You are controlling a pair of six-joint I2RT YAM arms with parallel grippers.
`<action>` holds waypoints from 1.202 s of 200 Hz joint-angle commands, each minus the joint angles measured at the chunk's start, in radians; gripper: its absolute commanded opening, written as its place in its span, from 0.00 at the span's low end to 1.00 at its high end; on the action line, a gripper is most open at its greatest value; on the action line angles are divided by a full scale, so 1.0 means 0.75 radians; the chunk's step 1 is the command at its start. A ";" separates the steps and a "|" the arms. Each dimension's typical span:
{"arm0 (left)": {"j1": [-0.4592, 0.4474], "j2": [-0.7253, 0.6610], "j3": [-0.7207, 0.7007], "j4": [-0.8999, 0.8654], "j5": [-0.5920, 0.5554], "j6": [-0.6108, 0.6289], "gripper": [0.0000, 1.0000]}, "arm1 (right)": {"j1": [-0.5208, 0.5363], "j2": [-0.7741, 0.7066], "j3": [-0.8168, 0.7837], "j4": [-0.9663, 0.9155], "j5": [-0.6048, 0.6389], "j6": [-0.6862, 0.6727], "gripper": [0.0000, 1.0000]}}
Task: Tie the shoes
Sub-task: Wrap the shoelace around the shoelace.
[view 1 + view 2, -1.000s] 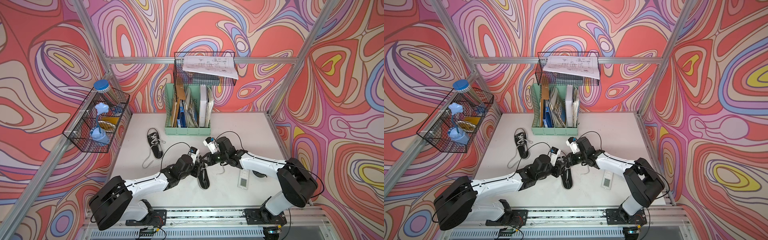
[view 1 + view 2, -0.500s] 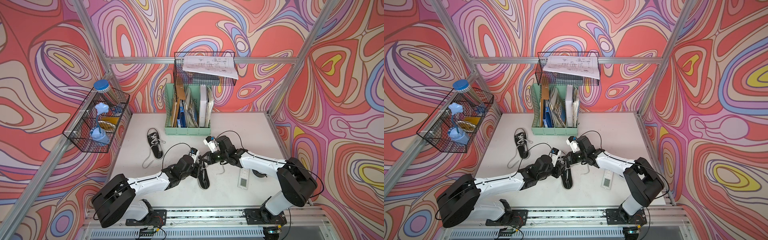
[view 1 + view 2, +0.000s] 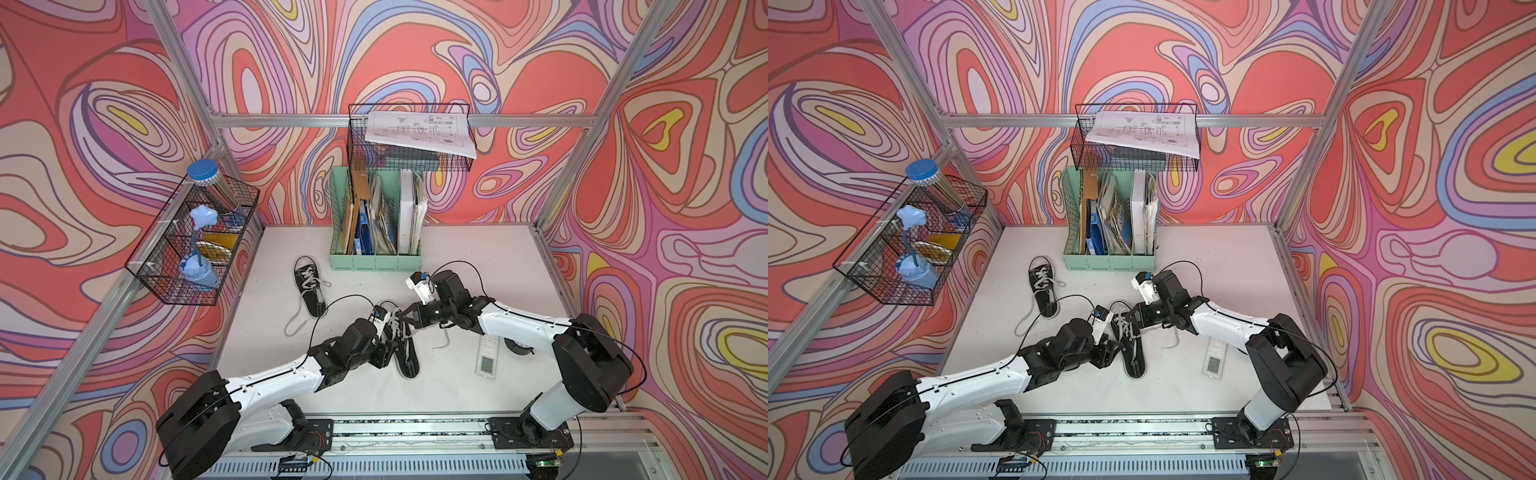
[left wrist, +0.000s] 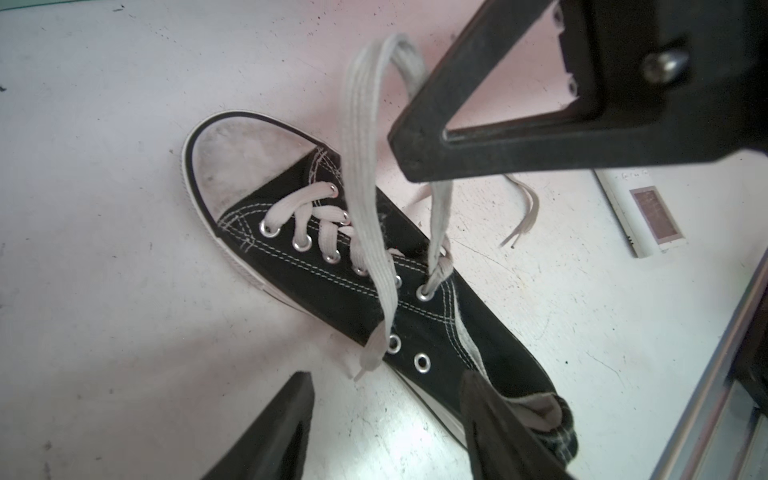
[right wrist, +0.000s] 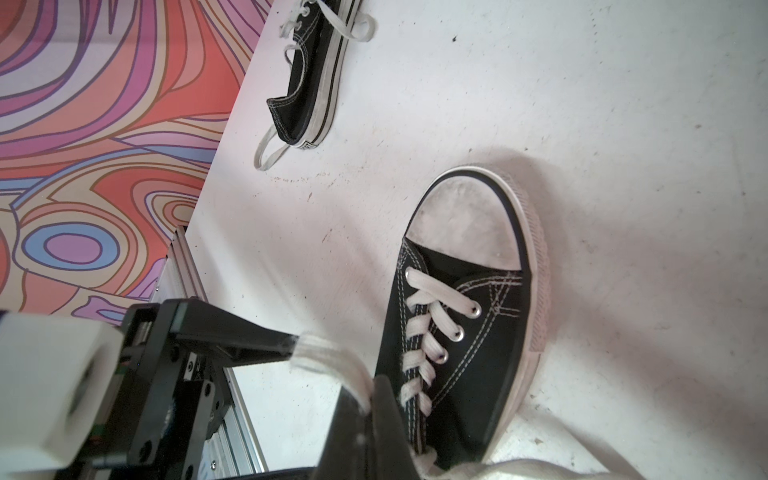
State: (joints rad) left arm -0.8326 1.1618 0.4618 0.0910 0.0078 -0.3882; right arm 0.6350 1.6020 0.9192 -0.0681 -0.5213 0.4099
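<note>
The nearer shoe (image 3: 408,360), black canvas with a pale toe cap, lies on the white table (image 3: 478,257) well in front of the green file rack (image 3: 374,262), toe toward the rack. Its white lace (image 4: 365,166) rises in a loop from the top eyelets. My right pincer (image 3: 409,318) is clamped on that loop above the tongue. My left pincer (image 4: 386,382) hangs over the heel with its jaws standing wide and nothing between them; the lace's free end dangles just short of it. The second shoe (image 3: 309,291) sits near the rack's front left corner, its laces trailing loose on the table. A white remote (image 3: 487,357) lies in front of the rack, off to the right. The rack holds upright folders, loose papers, a blue binder and a white one. Above the rack a wire basket (image 3: 357,153) holds dark books, with a printed sheet (image 3: 419,133) across its top. Left of the rack a wall basket (image 3: 166,266) holds a blue-lidded jar (image 3: 202,171) and a blue figure (image 3: 197,266).
</note>
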 commanded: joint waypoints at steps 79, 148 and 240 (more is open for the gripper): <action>-0.016 0.194 0.218 0.105 -0.115 0.039 0.74 | -0.008 0.042 0.036 -0.011 -0.005 -0.008 0.02; -0.032 0.329 0.220 0.199 -0.091 0.059 0.60 | -0.012 0.046 0.049 -0.025 0.002 -0.011 0.02; -0.053 0.420 0.241 0.250 -0.066 0.048 0.28 | -0.016 0.047 0.058 -0.041 0.002 -0.011 0.02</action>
State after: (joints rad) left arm -0.8616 1.4536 0.6125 0.2455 -0.0624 -0.3553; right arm 0.6285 1.6310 0.9375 -0.0845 -0.5205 0.4095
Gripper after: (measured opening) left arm 0.316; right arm 0.040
